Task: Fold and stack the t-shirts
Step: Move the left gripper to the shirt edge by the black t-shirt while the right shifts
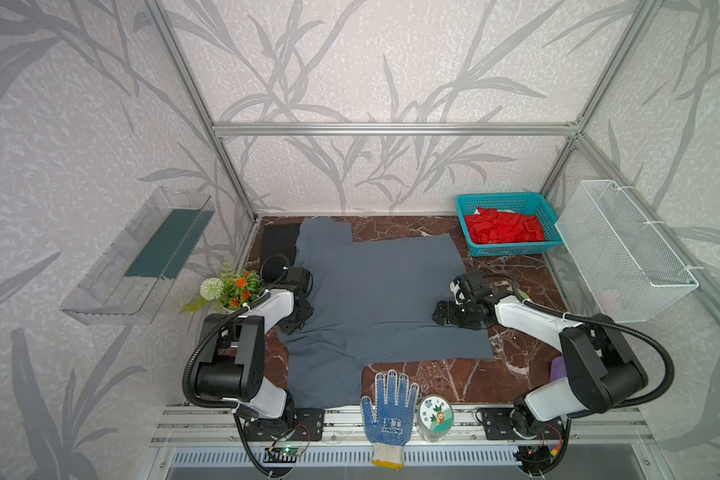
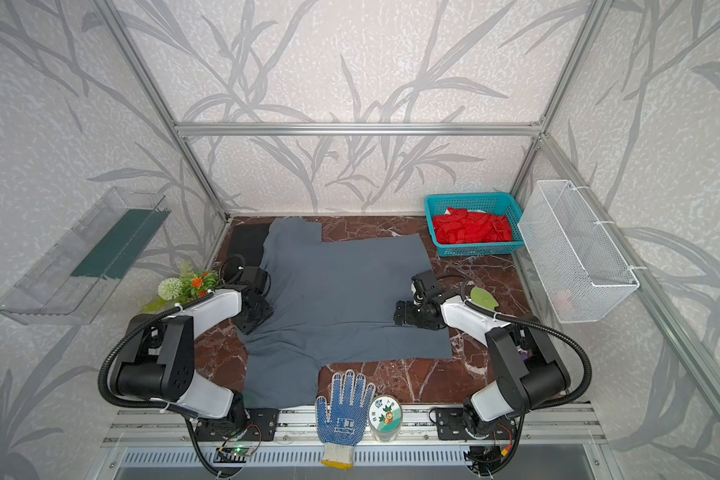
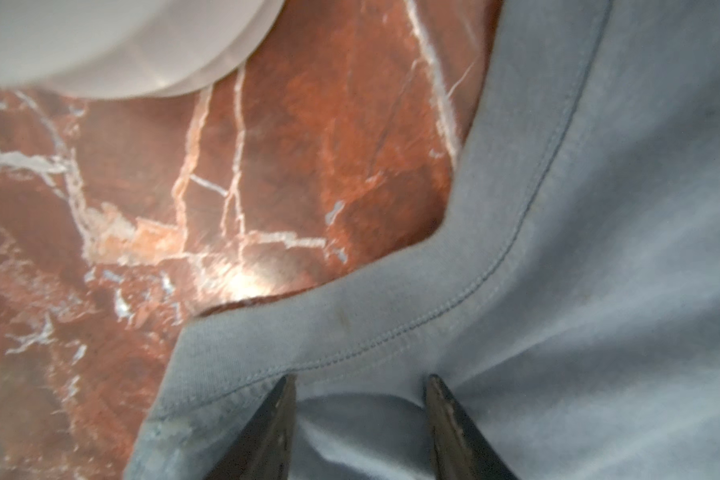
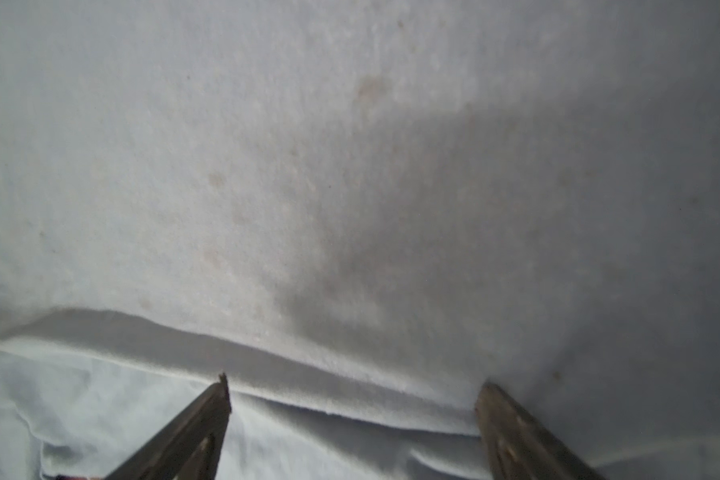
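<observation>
**Grey shirt spread flat; both grippers down on it; no fold made**

Count: two t-shirts, two grippers, one glove.

The slate-grey soft cloth short-sleeved t-shirt (image 1: pixel 371 291) lies spread on the red-brown marble-patterned counter (image 1: pixel 454 374), reaching under both grippers. The black cloth t-shirt (image 1: pixel 277 245) lies as a compact dark rectangle beyond the left gripper, with one edge under a grey sleeve. Whether it is neatly folded cannot be told.

Left gripper (image 3: pixel 360 380): the jaws are partly apart. The tips press on grey cloth just inside the ribbed collar band (image 3: pixel 391 299), and a small ridge of cloth rises between them, not pinched.

Right gripper (image 4: pixel 352 384): released, jaws wide. The tips rest on the same shirt where a cloth edge overlies a lower layer.

Handling, as judged: the cloth is light, thin and limp, so it will sag, drag and crease rather than hold shape. The layers may part, leaving only the top one in the grip. Advised holds are the shoulder beside the collar and the hem, with both layers taken together.

The blue-dotted white knit work glove (image 1: pixel 387 411) lies well apart from both grippers, toward the arm bases. It is not task material.
</observation>
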`<act>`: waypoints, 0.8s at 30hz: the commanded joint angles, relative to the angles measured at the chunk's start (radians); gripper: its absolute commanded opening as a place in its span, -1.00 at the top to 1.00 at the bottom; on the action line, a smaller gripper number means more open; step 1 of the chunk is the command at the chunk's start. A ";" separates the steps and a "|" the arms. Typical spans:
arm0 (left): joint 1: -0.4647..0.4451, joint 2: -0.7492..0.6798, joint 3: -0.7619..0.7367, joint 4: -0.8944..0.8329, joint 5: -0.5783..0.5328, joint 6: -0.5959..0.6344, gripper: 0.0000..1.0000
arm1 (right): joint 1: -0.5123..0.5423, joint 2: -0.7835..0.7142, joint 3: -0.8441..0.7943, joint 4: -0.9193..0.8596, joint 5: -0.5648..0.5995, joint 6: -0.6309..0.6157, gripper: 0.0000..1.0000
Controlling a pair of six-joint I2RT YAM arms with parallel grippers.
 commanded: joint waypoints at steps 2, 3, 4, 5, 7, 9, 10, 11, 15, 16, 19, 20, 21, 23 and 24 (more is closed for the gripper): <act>0.002 -0.093 -0.035 -0.076 0.018 0.025 -0.03 | 0.015 -0.087 -0.115 -0.227 0.050 0.068 -0.88; 0.002 -0.121 -0.032 -0.089 0.021 0.036 -0.03 | 0.015 -0.123 -0.109 -0.236 0.062 0.053 -0.88; 0.001 -0.151 -0.027 -0.092 0.025 0.060 -0.03 | 0.015 -0.152 -0.097 -0.237 0.080 0.037 -0.88; -0.002 -0.179 -0.018 -0.093 0.030 0.089 -0.03 | 0.015 -0.172 -0.077 -0.241 0.105 0.020 -0.88; -0.004 -0.222 0.027 -0.075 0.054 0.170 -0.03 | 0.011 -0.183 0.009 -0.243 0.157 -0.017 -0.88; -0.004 -0.223 0.083 -0.038 0.103 0.268 -0.03 | 0.001 -0.141 0.135 -0.263 0.171 -0.069 -0.88; -0.004 -0.205 0.125 -0.025 0.118 0.299 -0.03 | -0.006 -0.102 0.208 -0.273 0.169 -0.092 -0.88; -0.004 -0.173 0.171 -0.016 0.134 0.330 -0.04 | -0.010 -0.056 0.278 -0.282 0.165 -0.111 -0.88; -0.003 0.032 0.416 -0.055 0.199 0.437 -0.05 | -0.014 0.121 0.521 -0.316 0.114 -0.195 -0.89; -0.003 0.094 0.489 -0.066 0.196 0.450 -0.04 | -0.014 0.167 0.573 -0.326 0.099 -0.210 -0.89; 0.001 0.271 0.707 -0.086 0.187 0.489 -0.04 | -0.014 0.270 0.663 -0.316 0.079 -0.244 -0.89; 0.002 0.338 0.795 -0.102 0.167 0.496 -0.04 | -0.014 0.294 0.676 -0.300 0.080 -0.255 -0.89; 0.006 0.400 0.875 -0.127 0.152 0.505 -0.03 | -0.015 0.310 0.685 -0.287 0.082 -0.264 -0.89; 0.023 0.553 1.083 -0.196 0.140 0.518 -0.01 | -0.018 0.348 0.713 -0.283 0.083 -0.278 -0.89; 0.031 0.612 1.164 -0.224 0.151 0.525 0.00 | -0.019 0.364 0.722 -0.284 0.080 -0.284 -0.88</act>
